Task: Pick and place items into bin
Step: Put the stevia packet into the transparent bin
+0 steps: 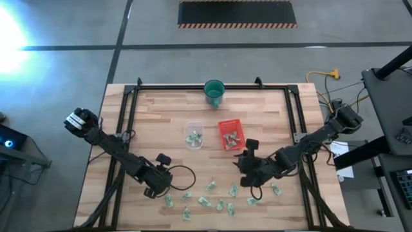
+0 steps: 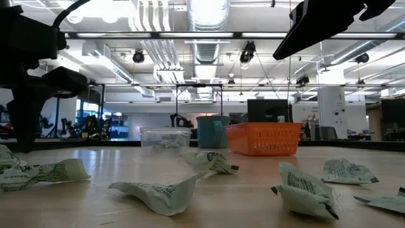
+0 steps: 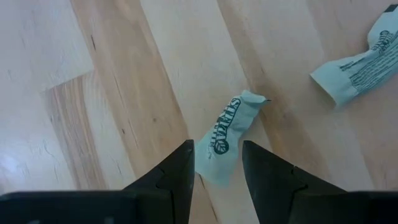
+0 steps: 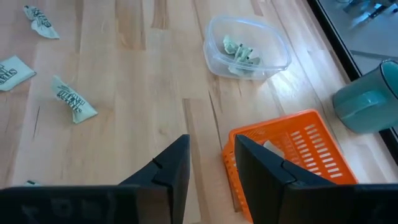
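The left gripper [image 1: 154, 187] sits low at the lower left of the high view, its fingers [image 3: 177, 171] apart with a pale green-and-white packet [image 3: 227, 134] lying on the wood between and just ahead of the tips; nothing is clamped. A second packet [image 3: 357, 65] shows at the upper right of the left wrist view, apart from the first.

The right gripper [image 1: 248, 169] is right of centre in the high view, just below the orange basket [image 1: 230, 134]. Its fingers [image 4: 171, 165] are also apart and empty, and in the right wrist view the basket's near corner [image 4: 292, 146] lies just beside one fingertip.

The loose packets [image 1: 219, 196] are scattered in a band along the lower middle of the high view, between the two grippers and just below them; roughly a dozen can be made out there, though the exact number is hard to tell. More lie inside the one clear plastic tub [image 1: 194, 135], left of the basket, and several in the basket itself. One teal cup [image 1: 214, 91] stands at the top centre of the wooden table [image 1: 161, 116], well apart from both grippers.
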Robot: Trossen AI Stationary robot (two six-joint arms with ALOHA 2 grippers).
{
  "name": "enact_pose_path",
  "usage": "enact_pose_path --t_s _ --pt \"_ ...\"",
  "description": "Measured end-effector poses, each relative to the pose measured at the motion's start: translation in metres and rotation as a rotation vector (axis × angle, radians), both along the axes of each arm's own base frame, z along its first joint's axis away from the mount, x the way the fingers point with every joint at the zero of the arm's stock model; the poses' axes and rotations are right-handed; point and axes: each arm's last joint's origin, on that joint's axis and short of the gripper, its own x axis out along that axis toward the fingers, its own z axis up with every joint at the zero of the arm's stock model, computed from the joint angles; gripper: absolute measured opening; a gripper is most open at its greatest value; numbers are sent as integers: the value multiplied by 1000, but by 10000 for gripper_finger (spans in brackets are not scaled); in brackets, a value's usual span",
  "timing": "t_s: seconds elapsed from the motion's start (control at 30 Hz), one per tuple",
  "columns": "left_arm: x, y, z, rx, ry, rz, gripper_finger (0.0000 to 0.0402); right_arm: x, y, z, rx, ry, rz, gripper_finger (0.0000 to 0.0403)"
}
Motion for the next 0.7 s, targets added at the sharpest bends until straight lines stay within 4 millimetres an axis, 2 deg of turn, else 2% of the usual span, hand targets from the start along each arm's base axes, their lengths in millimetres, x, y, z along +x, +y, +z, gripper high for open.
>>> enact_pose_path --t_s 0.7 --pt "0 0 -4 -20 -30 -1 118 0 0 0 4 -4 -2 97"
